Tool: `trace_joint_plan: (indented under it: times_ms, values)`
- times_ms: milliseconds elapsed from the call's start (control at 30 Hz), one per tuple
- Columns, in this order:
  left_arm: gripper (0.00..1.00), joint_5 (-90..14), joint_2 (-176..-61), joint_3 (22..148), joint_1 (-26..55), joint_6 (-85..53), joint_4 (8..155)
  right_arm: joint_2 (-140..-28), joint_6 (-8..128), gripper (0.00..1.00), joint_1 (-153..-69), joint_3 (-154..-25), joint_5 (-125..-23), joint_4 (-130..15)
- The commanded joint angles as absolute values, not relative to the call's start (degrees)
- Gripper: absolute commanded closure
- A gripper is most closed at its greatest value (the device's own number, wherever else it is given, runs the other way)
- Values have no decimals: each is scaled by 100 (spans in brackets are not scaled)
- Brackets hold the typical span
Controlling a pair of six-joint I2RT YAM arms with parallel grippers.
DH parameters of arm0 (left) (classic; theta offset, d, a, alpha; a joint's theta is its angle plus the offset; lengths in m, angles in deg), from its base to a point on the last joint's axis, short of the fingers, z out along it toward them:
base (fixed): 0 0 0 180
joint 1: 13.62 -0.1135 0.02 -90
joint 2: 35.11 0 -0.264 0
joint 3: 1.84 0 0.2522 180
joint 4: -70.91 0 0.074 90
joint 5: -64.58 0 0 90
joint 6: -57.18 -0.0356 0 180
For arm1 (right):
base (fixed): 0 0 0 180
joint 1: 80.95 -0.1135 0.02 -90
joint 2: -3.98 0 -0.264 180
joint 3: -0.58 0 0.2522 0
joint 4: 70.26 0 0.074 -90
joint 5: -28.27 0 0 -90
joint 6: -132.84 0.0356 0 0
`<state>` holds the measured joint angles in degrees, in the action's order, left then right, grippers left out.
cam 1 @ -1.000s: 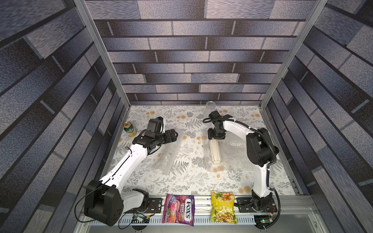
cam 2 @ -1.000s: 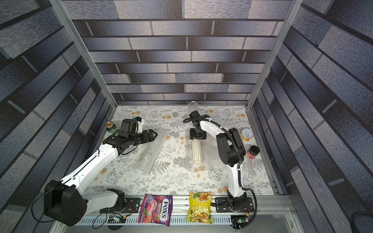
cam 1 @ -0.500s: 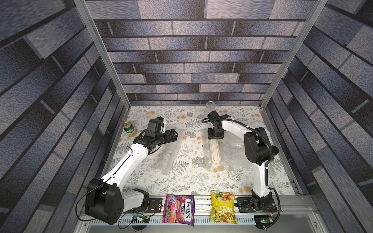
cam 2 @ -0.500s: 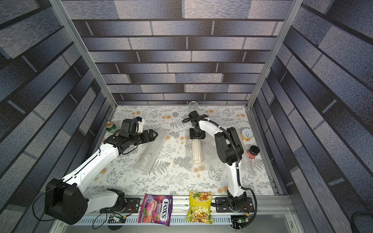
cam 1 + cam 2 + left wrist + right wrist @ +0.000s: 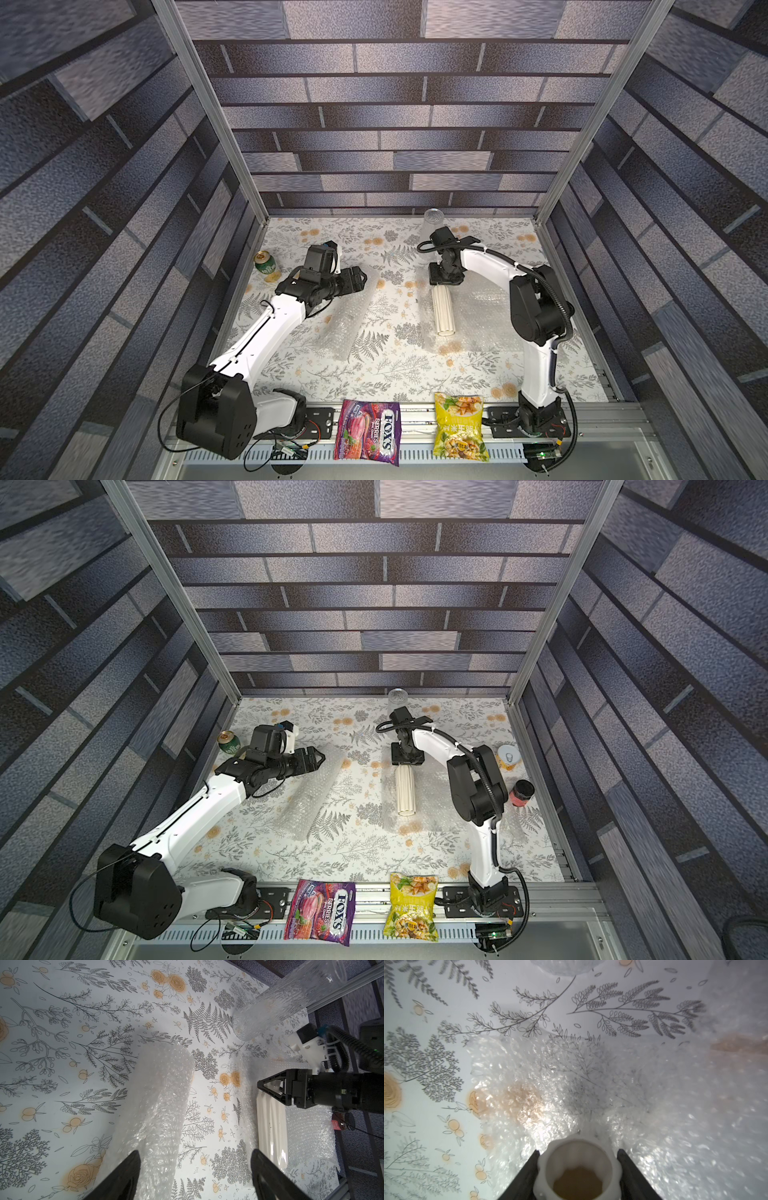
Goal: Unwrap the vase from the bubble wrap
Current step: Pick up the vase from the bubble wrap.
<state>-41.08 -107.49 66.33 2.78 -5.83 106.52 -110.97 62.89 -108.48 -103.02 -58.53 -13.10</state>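
Top views both show the table (image 5: 374, 374) carrying a flattened bubble wrap (image 5: 486, 324) sheet and, apart, a second roll (image 5: 347, 328) beneath the wide-spread, unladen left fingers (image 5: 124, 1172). On the sheet lies the ribbed vase (image 5: 444, 309), unwrapped, mouth clamped by right fingers (image 5: 525, 1178), interior bare tan.

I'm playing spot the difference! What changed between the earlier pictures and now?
Only a little. The right tool closed in on the white vase and now pinches its far end. The vase itself, the bubble wrap sheet under it, the rolled bubble wrap and the open left tool over that roll all stayed put.
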Motion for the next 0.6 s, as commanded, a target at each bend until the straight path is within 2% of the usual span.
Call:
trace_joint_plan:
  times_ms: [0,267,567]
  values:
    - [16,-4210,-10780,6632,265,-744,10629,-10567,6234,96,-10891,-10160,-5786,-1462]
    - [16,-4238,-10842,6649,303,-751,10656,-9793,6293,100,-10925,-9538,-5823,-1733]
    - [16,-4238,-10977,6764,406,-743,10646,-8756,6238,100,-11108,-9037,-5867,-1973]
